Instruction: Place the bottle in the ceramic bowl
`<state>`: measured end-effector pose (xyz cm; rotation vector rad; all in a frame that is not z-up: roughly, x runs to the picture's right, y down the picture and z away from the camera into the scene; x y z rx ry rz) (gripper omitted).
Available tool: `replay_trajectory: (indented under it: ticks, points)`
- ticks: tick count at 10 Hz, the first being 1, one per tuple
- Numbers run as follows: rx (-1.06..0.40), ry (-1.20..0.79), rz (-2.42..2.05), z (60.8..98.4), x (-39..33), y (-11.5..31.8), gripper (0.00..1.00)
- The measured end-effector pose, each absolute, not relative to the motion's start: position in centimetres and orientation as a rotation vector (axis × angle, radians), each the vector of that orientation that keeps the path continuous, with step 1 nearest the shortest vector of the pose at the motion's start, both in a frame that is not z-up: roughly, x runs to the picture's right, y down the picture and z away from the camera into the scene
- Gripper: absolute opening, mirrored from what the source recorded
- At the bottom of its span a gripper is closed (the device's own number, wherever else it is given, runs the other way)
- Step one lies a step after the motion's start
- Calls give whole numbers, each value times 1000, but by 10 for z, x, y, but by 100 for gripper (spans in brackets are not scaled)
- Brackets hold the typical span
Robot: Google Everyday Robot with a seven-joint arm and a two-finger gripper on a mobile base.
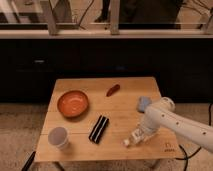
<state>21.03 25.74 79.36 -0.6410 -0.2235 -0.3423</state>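
Note:
The bottle [131, 140], small and clear with a white cap, lies on its side near the front right of the wooden table [125, 112]. My gripper [141, 132] is down on the table right at the bottle, at the end of the white arm that comes in from the right. The arm hides part of the bottle. The ceramic bowl [72, 103], orange-red and shallow, sits at the table's left side, well away from the gripper, with nothing in it.
A black bar [99, 128] lies between bowl and bottle. A white-grey cup [58, 137] stands at the front left corner. A blue block [144, 103] sits by the right edge behind the arm, and a small red item [113, 90] lies at the back.

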Motion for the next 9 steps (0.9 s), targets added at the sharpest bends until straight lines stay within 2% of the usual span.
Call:
replay_trajectory:
  ticks: [1,2,9]
  points:
    - [-641,-221,-346,793,209,252,3]
    - [-637,-220,-356,791,204,241,0]
    - [-625,-220,-443,786,145,193,0]
